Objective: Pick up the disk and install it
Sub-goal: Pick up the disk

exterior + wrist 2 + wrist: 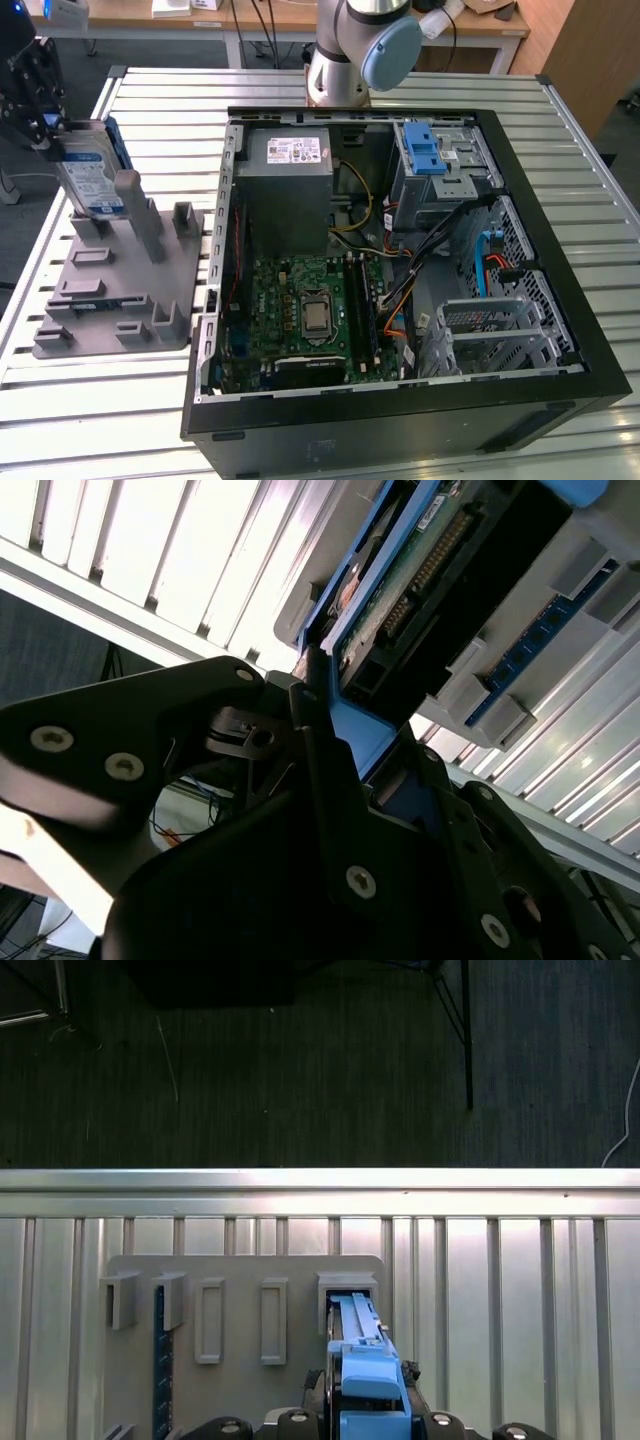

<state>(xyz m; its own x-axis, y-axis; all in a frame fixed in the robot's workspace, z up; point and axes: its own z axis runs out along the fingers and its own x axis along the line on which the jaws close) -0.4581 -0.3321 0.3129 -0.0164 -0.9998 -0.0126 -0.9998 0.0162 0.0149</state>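
The disk (88, 176) stands on edge at the far corner of the grey slotted holder (110, 290), on the exterior view's left. It is silver with a white and blue label and blue side rails. My gripper (48, 124) comes down on its top edge, shut on the disk. In the first wrist view the disk's blue rail (358, 1360) runs from between my gripper's (360, 1418) fingers into a slot of the holder (240, 1290). In the second wrist view the black fingers (320, 780) clamp the blue rail, and the disk's connector end faces the camera.
An open computer case (476, 371) lies on the slatted metal table (170, 110) at the exterior view's right. Inside are a grey power supply (290, 175), a motherboard (310, 310) and a drive cage with a blue latch (428, 158). The arm's base (345, 60) stands behind the case.
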